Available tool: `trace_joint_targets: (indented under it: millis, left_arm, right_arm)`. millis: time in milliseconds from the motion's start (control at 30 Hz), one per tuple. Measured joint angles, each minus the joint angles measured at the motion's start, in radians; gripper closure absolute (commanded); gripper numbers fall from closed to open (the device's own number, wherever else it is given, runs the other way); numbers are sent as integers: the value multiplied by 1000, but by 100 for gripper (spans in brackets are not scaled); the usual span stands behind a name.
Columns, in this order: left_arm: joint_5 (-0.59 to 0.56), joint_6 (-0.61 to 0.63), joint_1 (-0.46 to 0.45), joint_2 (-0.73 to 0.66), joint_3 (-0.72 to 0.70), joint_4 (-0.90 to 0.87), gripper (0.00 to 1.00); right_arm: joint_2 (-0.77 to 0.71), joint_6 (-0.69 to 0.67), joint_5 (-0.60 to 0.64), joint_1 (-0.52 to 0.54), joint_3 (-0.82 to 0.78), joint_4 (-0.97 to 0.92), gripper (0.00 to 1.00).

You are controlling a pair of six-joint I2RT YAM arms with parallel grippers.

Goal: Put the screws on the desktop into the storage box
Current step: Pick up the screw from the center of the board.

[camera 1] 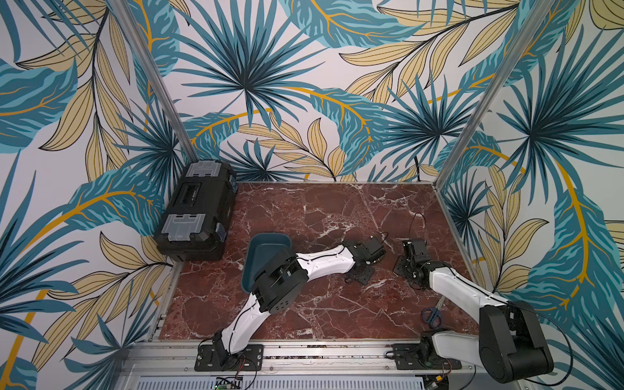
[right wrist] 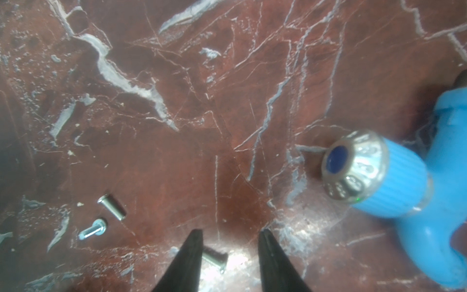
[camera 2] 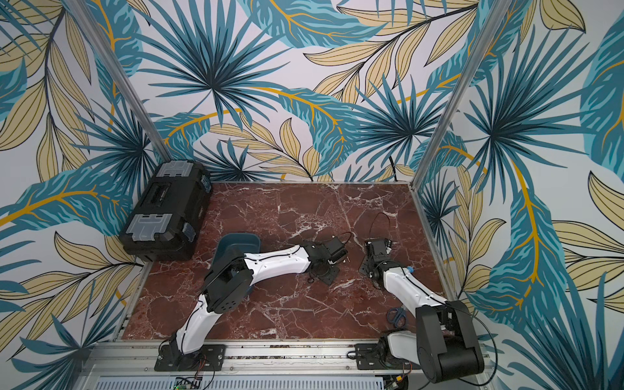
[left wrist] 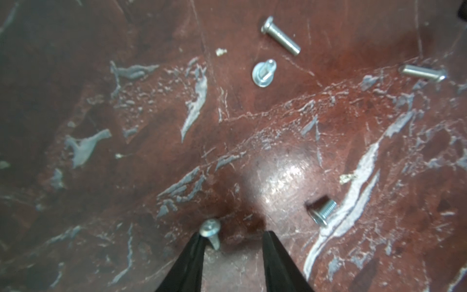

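Pincers both sat low over the desktop (camera 1: 320, 216), right of centre in both top views. The left gripper (camera 1: 369, 251) and right gripper (camera 1: 413, 250) were near each other, with a strip of bare marble between them. The upper half of the slab lay free. A silver rail (camera 1: 320, 351) ran along the lower edge, and leaf-print walls (camera 1: 304, 101) closed the other three sides. The storage box (camera 1: 266, 244) stood left of centre, its lower end covered by the left arm, well apart from both grippers. A black toolbox (camera 1: 196, 209) sat at the slab's upper left corner and blue-handled scissors (camera 1: 432, 315) at lower right.

Left wrist view: the left gripper (left wrist: 233, 233) had its jaws parted to a moderate gap, clamping nothing. One of the screws (left wrist: 209, 232) touched a fingertip (left wrist: 195, 245); four others lay loose farther out.

Right wrist view: the right gripper (right wrist: 231, 231) was parted about as much, gripping nothing. One screw (right wrist: 214, 260) lay between the fingers, beside one of them, with two more off to one side. A blue ribbed object with a silvery cap (right wrist: 379, 177) lay on the other side.

The surface was reddish marble with white veins and glare patches near both tips.
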Motion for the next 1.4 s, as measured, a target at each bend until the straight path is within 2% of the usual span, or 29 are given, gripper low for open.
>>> trace_joint_targets:
  millis: [567, 867, 1233, 1400]
  left_arm:
    - [-49, 10, 0, 7, 5, -13, 80]
    - [-70, 13, 0, 14, 17, -13, 100]
    - [-87, 10, -2, 6, 11, -10, 100]
    - [-87, 6, -1, -63, -32, -13, 100]
  right_arm:
    - [2, 0, 0, 0, 6, 0, 58]
    - [2, 0, 0, 0, 6, 0, 58]
    - [2, 0, 0, 0, 6, 0, 58]
    - [2, 0, 0, 0, 6, 0, 58]
